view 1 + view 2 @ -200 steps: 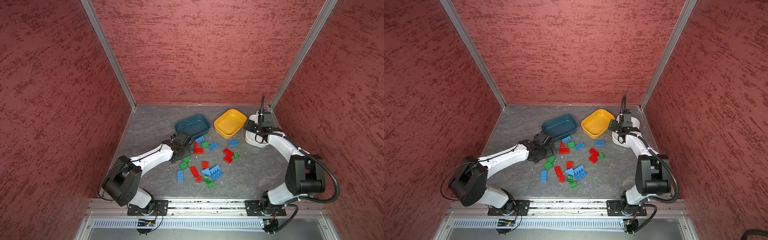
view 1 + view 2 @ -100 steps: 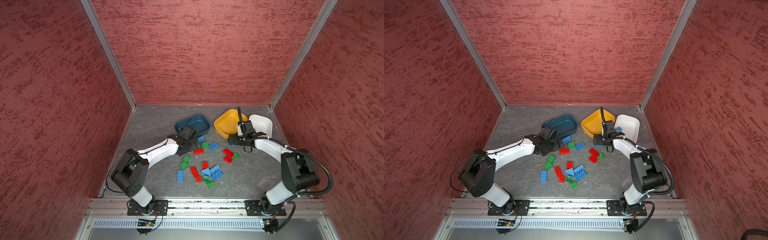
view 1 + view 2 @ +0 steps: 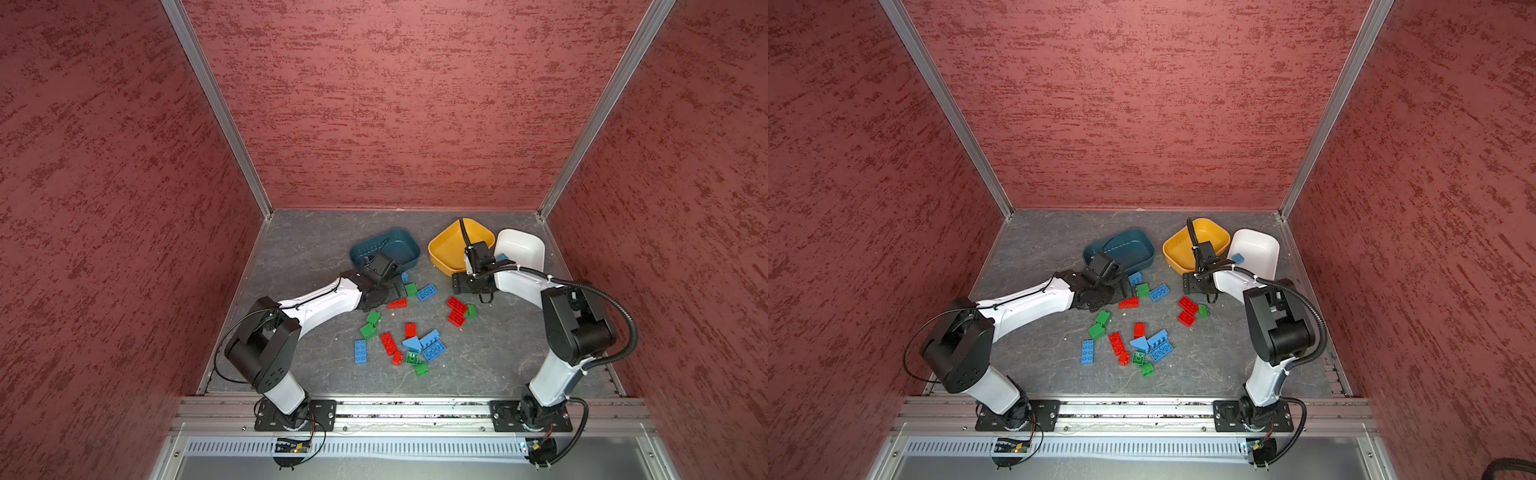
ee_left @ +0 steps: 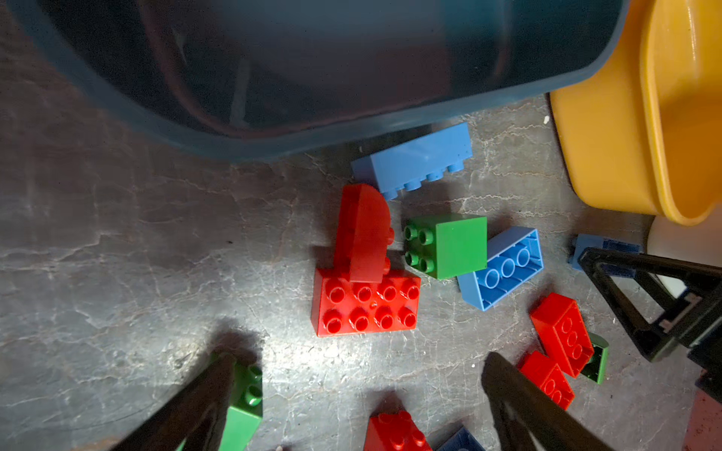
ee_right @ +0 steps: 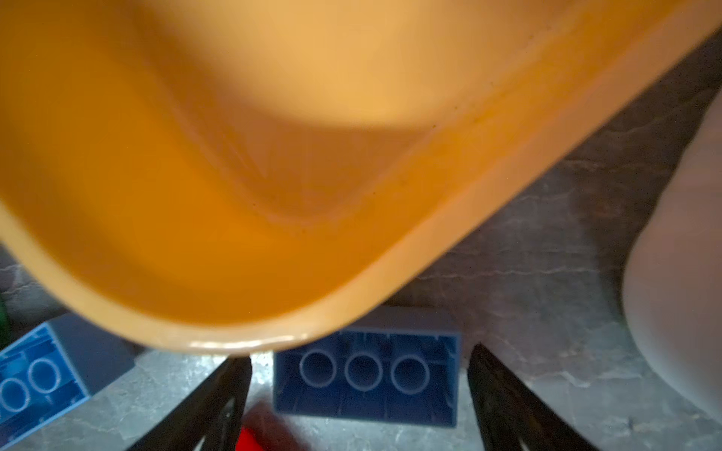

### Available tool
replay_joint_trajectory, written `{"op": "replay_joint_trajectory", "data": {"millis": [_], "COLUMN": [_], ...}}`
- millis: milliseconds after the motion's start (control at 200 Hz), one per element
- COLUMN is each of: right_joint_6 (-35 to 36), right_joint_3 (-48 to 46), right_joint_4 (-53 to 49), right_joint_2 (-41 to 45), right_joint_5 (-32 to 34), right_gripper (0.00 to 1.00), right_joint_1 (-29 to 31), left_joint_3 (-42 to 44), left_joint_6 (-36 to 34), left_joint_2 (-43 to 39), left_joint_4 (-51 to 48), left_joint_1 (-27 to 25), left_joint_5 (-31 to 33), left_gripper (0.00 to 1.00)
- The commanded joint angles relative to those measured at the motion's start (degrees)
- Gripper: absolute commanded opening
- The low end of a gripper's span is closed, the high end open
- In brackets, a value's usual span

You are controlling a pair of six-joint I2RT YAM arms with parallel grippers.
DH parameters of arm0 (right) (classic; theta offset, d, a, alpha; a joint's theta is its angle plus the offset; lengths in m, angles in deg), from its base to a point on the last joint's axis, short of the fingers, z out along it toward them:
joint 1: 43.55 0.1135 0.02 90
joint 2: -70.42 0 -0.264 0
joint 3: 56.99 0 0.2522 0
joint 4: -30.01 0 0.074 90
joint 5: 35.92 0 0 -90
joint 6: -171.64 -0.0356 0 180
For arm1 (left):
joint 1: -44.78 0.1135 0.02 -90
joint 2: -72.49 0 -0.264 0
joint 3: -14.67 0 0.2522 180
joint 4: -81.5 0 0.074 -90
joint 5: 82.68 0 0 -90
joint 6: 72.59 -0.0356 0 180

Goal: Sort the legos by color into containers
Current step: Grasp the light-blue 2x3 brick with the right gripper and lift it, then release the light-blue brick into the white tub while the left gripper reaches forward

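Three shallow, rounded plastic tubs stood at the back of a grey, stone-veined floor (image 3: 307, 257): a dark teal tub (image 3: 395, 245), a yellow tub (image 3: 446, 251) and a white tub (image 3: 525, 249), which held one light blue brick (image 3: 1237, 258). About twenty glossy, studded legos (image 3: 432, 351) in red, green and light blue lay loose in front of them, so the sort looked barely begun.

The right gripper (image 5: 356, 371) stood wide, its two black fingers straddling an upturned blue brick (image 5: 365, 380) with a gap on each side. The brick was hollow, with three round tubes showing, and lay tucked against the yellow tub's lip. The claw seemed lined up to pinch it by its ends.

The left gripper (image 4: 361, 357) also gaped wide and held nothing. It hung low, just short of a red eight-stud brick (image 4: 365, 306) with a red curved piece (image 4: 363, 234) resting on it, near the teal tub. Its next pick was not yet clear. Beside these, a green square brick (image 4: 447, 246) lay on its side.
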Motion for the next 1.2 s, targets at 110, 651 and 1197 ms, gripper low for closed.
{"op": "replay_joint_trajectory", "data": {"millis": [110, 651, 1197], "right_joint_6": [-1.4, 1.7, -6.6], "right_joint_3": [2.8, -5.7, -16.4], "right_joint_4": [0.2, 7.6, 18.3], "right_joint_2": [-2.5, 9.0, 29.8], "right_joint_5": [2.9, -1.0, -5.3], "right_gripper": [0.78, 0.48, 0.40], "right_joint_1": [0.4, 0.7, -13.8], "left_joint_3": [0.4, -2.6, -16.0], "left_joint_6": [-1.2, -2.2, -11.5], "left_joint_2": [0.3, 2.3, 12.9], "left_joint_4": [1.3, 2.9, -0.3], "left_joint_1": [-1.8, -4.9, -8.5], "left_joint_5": [1.5, 0.6, -5.6], "left_gripper": [0.99, 0.99, 0.99]}}
